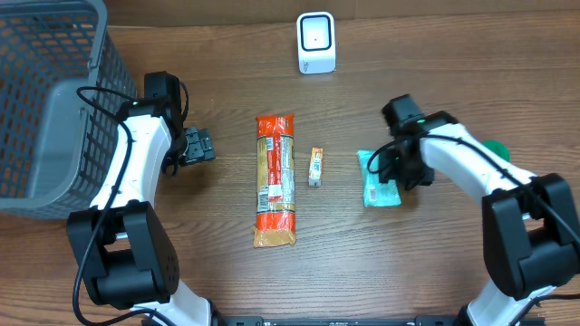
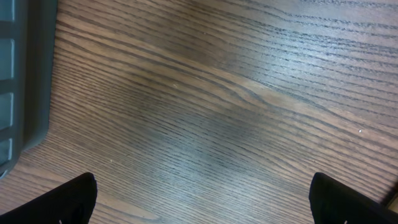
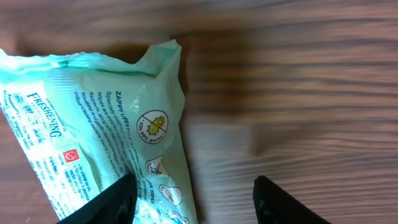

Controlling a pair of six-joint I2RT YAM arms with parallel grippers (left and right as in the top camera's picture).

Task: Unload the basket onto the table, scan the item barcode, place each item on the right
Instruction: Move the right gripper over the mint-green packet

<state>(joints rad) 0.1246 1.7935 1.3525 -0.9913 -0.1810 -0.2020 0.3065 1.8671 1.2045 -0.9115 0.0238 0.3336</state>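
Observation:
A mint-green wipes packet (image 1: 379,186) lies flat on the table at the right. My right gripper (image 1: 388,168) hovers over its right edge. In the right wrist view the packet (image 3: 93,118) fills the left half, printed side up, with no barcode showing. My right gripper (image 3: 193,182) is open: the left finger (image 3: 115,199) sits over the packet and the right finger (image 3: 280,202) over bare wood, apart from the packet's edge. The white scanner (image 1: 315,43) stands at the back centre. My left gripper (image 1: 198,145) is open over bare wood (image 2: 202,186), holding nothing.
A long orange snack package (image 1: 275,179) and a small box (image 1: 315,167) lie in the middle of the table. A grey wire basket (image 1: 45,100) takes up the far left; its edge (image 2: 25,74) shows in the left wrist view. Something green (image 1: 496,147) peeks out behind my right arm.

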